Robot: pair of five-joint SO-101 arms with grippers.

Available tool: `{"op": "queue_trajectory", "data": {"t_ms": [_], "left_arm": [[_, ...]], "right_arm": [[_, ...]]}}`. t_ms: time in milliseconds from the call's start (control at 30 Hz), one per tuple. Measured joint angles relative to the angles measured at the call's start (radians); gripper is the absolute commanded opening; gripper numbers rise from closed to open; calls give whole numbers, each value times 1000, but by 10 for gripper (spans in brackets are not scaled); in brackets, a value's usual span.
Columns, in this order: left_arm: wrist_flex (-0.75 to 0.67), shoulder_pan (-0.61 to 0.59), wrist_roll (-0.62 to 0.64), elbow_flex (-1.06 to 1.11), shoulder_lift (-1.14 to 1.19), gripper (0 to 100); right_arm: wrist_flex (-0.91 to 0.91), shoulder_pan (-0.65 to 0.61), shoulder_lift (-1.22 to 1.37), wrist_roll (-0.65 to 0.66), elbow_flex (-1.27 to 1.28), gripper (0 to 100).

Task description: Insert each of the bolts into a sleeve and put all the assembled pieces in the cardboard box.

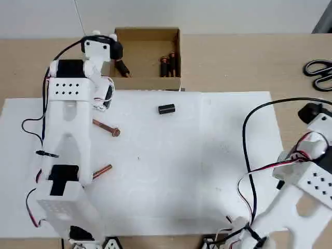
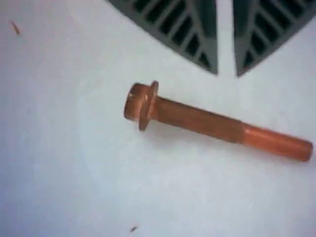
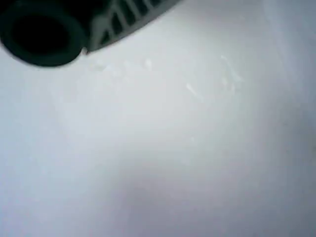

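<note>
Hovering near a front corner of the cardboard box point(image 1: 148, 82), the left gripper point(image 2: 226, 69) holds its fingers point(image 2: 177, 29) narrowly apart, gripping nothing, over a bolt point(image 2: 207, 121) lying flat on the white mat point(image 1: 207, 171). Copper-coloured, with a flanged head and smooth shank, it looks rigid, light and prone to rolling; mid-shank seems the surest hold.

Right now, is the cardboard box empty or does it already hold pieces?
Not empty: the cardboard box holds two dark pieces side by side and a third piece apart.
</note>
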Motion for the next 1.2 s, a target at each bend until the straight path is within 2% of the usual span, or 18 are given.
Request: {"op": "queue_trajectory", "data": {"t_ms": [67, 467, 600, 767, 1100, 1200], "left_arm": [[0, 0, -63, -2, 12, 6], [0, -34, -905, -2, 40, 6], [0, -34, -1100, -2, 40, 6], [20, -34, -1178, 31, 40, 6], [34, -29, -1206, 130, 40, 11], [34, -15, -1206, 164, 40, 70]], "right_arm": [[0, 0, 0, 0, 0, 4], [0, 0, 0, 0, 0, 4], [0, 0, 0, 0, 0, 4], [0, 0, 0, 0, 0, 4], [0, 0, 0, 26, 0, 4], [0, 0, 0, 34, 0, 4]]}}
